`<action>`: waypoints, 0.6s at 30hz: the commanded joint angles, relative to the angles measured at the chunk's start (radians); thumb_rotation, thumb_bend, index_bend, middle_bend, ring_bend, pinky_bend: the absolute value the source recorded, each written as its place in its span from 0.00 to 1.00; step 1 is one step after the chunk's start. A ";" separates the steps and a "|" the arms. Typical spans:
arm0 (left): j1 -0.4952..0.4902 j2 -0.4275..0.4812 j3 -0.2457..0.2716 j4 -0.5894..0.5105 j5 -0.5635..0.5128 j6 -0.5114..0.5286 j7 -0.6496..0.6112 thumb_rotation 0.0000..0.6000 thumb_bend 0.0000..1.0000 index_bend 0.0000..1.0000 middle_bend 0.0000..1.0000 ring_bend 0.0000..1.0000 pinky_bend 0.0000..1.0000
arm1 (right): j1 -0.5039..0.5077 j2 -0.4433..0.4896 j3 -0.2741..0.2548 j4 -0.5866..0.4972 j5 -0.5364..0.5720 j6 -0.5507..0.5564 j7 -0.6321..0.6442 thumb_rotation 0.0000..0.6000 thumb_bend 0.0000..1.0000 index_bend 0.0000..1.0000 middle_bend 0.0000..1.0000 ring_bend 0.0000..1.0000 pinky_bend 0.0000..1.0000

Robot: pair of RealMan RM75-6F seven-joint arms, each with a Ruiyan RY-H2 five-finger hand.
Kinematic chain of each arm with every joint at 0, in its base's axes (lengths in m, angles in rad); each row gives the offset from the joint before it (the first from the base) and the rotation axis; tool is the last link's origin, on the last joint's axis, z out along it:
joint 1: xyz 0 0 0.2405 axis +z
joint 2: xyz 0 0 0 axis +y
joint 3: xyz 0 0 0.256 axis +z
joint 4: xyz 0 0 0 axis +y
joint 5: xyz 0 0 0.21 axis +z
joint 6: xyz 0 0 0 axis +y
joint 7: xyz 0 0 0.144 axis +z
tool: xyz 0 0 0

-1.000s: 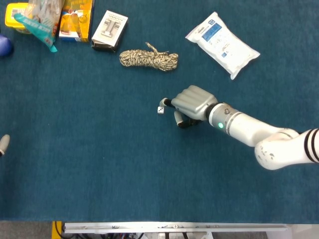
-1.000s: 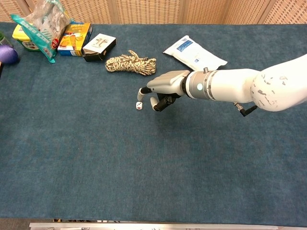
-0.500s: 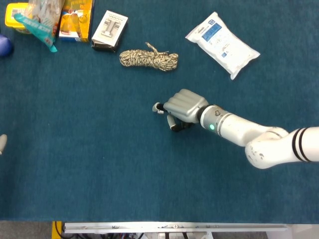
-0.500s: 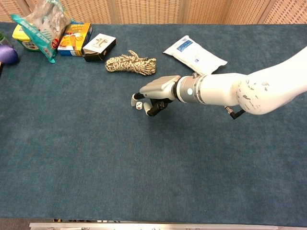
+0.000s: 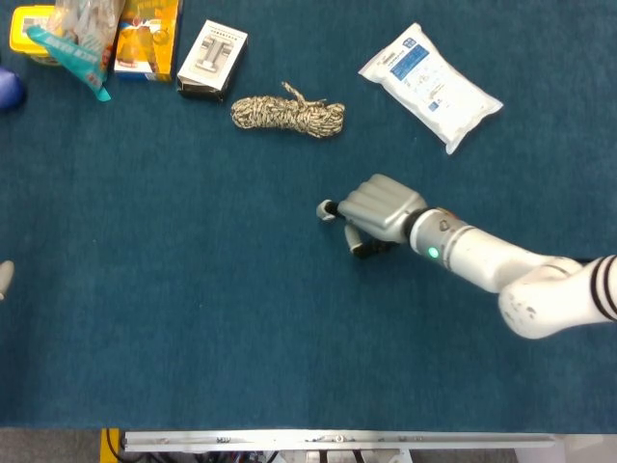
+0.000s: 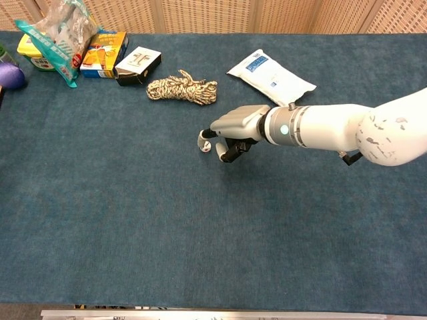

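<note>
R hand low over mid-bench, palm down, fingers curled in; small white die sits at the fingertips, touched by one finger, not pinched. Die barely shows in head view, mostly hidden by the fingers. Chest view: die on the blue bench cover, not lifted. R arm comes in from the R edge.

L hand: only a grey tip at L edge in head view; state can't tell.

Other items, all toward far edge:
- coiled rope, just beyond the R hand, apart from it.
- white pouch w/ blue print, far R of rope.
- small b/w box, L of rope.
- orange box, next to b/w box.
- clear snack bag w/ teal trim, far L corner, lying over yellow tub.
- purple ball at L edge.
</note>
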 commanded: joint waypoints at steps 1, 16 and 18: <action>0.000 0.000 0.000 0.000 -0.001 -0.001 0.001 1.00 0.26 0.07 0.12 0.08 0.01 | -0.014 0.042 -0.026 -0.046 0.013 0.037 -0.019 0.50 0.78 0.18 1.00 1.00 1.00; 0.000 -0.002 -0.001 -0.006 0.003 0.002 0.008 1.00 0.26 0.07 0.12 0.08 0.01 | -0.063 0.061 -0.007 -0.081 -0.038 0.068 -0.014 0.50 0.77 0.18 1.00 1.00 1.00; 0.002 -0.001 -0.001 -0.004 0.000 0.004 0.004 1.00 0.26 0.07 0.12 0.08 0.01 | -0.061 0.050 0.001 -0.069 -0.040 0.060 -0.013 0.50 0.77 0.18 1.00 1.00 1.00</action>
